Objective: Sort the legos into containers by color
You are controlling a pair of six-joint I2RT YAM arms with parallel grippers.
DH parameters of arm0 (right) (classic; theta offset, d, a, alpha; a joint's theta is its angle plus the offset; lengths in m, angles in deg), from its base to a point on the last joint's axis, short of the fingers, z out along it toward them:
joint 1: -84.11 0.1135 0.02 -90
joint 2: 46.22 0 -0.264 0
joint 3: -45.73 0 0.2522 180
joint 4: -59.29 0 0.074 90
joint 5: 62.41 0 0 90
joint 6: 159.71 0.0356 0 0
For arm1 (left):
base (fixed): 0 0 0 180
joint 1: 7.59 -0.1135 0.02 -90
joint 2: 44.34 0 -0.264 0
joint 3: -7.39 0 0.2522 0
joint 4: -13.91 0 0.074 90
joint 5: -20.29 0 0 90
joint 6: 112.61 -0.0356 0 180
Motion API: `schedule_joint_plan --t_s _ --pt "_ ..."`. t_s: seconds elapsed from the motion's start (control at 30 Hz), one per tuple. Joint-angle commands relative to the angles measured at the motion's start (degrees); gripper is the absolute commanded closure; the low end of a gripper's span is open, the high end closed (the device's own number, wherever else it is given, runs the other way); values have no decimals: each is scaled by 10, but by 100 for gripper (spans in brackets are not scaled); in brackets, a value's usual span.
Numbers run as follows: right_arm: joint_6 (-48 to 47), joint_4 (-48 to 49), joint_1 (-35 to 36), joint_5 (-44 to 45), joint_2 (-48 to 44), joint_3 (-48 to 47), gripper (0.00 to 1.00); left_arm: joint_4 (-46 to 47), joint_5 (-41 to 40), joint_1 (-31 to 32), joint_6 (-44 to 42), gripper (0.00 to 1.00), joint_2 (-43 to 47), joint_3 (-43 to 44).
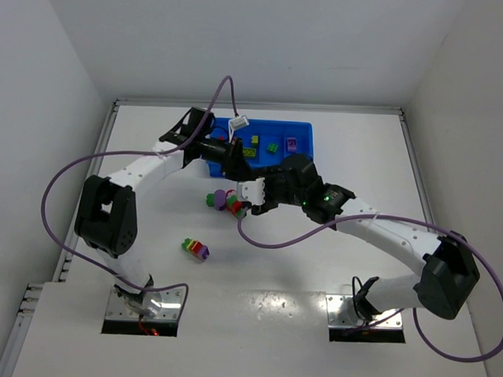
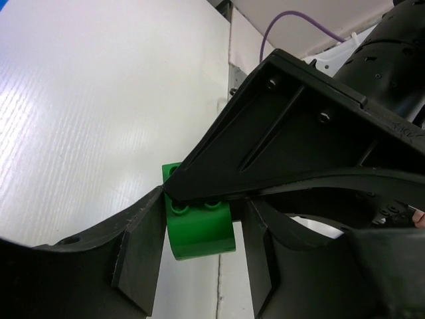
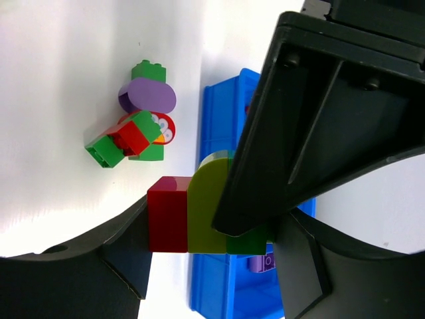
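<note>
Left arm: up from the near-left base, elbow bent by the left edge, forearm reaching toward the far edge. Left gripper (image 1: 230, 155) is part open around a green brick (image 2: 199, 232).
Right arm: from the near-right base, stretched left to bench centre. Right gripper (image 1: 253, 197) clamps a red-yellow-green stack (image 3: 179, 214).

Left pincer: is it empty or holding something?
Empty. In the left wrist view, a green brick sits between the left pincer's open dark pads, not yet gripped.

— Overhead view?
— Bright, even light from above; shadows faint, glare patches on the table (image 1: 264, 309) at six o'clock.
— Wrist views?
— White table blown out at ten o'clock; the left gripper (image 2: 199, 229) sits dark, slightly soft, close to the lens.
</note>
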Motion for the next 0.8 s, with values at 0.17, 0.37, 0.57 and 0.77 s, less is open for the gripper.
schedule_joint_plan --t_s 0.17,0.37,0.57,0.77 --pt "-5 15 3 -16 -8 -2 89 13 23 -20 -11 48 -7 34" --pt "-10 15 3 -16 -8 -2 89 13 23 -25 -11 56 -18 39" --pt "-10 15 3 -16 -8 -2 77 13 28 -25 -17 88 -18 39" --pt "103 29 -9 20 -10 -2 14 8 38 -37 -35 100 3 4"
